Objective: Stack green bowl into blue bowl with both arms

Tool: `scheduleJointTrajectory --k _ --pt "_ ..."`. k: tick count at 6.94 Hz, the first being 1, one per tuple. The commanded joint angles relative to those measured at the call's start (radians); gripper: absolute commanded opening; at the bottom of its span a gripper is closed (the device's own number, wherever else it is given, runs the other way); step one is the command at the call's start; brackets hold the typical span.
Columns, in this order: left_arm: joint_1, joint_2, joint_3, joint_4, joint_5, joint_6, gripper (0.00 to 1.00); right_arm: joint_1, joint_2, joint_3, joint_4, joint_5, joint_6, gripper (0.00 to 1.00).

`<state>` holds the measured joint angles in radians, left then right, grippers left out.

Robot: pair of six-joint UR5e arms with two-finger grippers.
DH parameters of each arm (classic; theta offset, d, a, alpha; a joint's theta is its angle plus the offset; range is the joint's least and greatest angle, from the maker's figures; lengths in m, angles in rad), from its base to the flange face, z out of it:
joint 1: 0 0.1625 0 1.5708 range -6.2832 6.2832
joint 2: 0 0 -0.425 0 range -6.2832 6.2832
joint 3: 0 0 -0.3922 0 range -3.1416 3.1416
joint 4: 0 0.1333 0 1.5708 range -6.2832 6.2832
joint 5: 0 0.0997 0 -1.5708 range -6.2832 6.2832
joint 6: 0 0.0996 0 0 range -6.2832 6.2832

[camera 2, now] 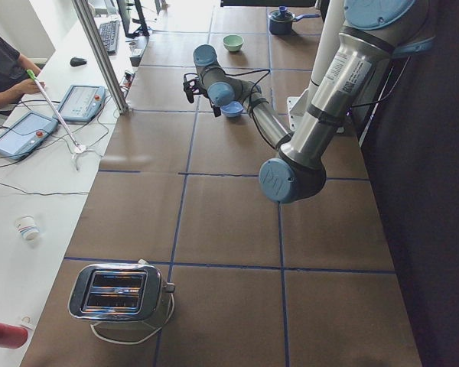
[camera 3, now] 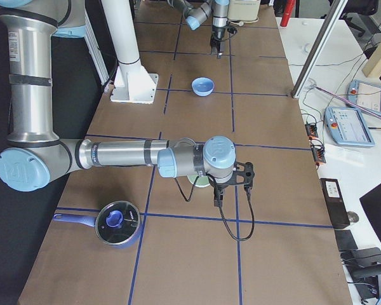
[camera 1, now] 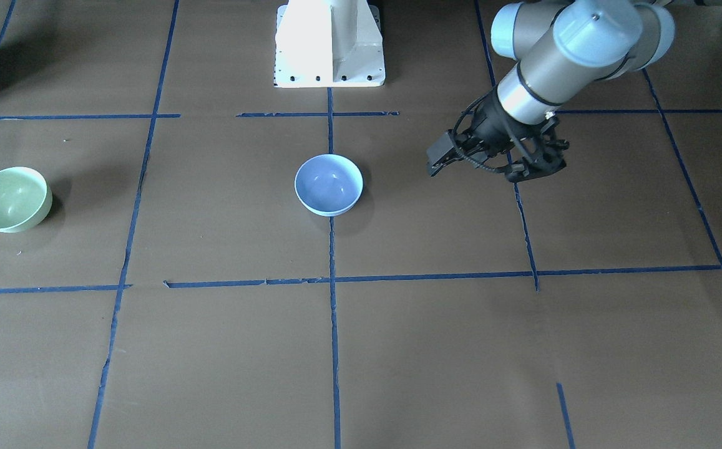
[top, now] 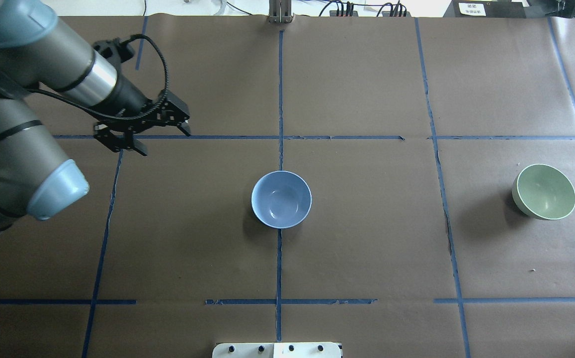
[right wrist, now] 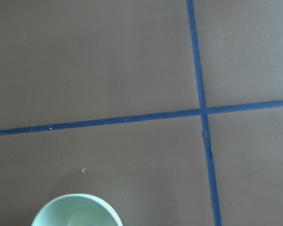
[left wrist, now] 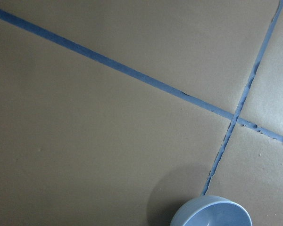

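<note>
The green bowl (top: pixel 544 192) is found upright on the right of the table (top: pixel 367 258), well apart from the blue bowl (top: pixel 281 199), which is set at the centre. The left gripper (top: pixel 165 142) is held spread and empty above the table. The right gripper (camera 3: pixel 232 196) is seen near the green bowl, and it is spread.

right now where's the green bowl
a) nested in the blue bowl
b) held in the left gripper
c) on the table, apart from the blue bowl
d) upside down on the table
c: the green bowl stands upright on the table, well apart from the blue bowl, with nothing holding it.
</note>
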<state>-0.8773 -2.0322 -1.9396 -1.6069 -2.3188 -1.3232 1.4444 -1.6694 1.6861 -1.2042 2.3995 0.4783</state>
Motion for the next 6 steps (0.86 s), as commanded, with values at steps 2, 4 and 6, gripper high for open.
scheduleJointTrajectory --k 2,4,6 --pt "-0.141 0.082 -0.309 0.52 0.004 0.471 1.0 -0.235 -0.046 -0.087 0.41 -0.097 0.389 1.0" --pt "-0.201 0.131 -0.309 0.533 0.004 0.574 1.0 -0.338 -0.061 -0.104 0.465 -0.147 0.457 1.0" --pt "-0.207 0.132 -0.308 0.533 0.006 0.579 1.0 -0.346 -0.069 -0.144 0.469 -0.149 0.454 0.99"
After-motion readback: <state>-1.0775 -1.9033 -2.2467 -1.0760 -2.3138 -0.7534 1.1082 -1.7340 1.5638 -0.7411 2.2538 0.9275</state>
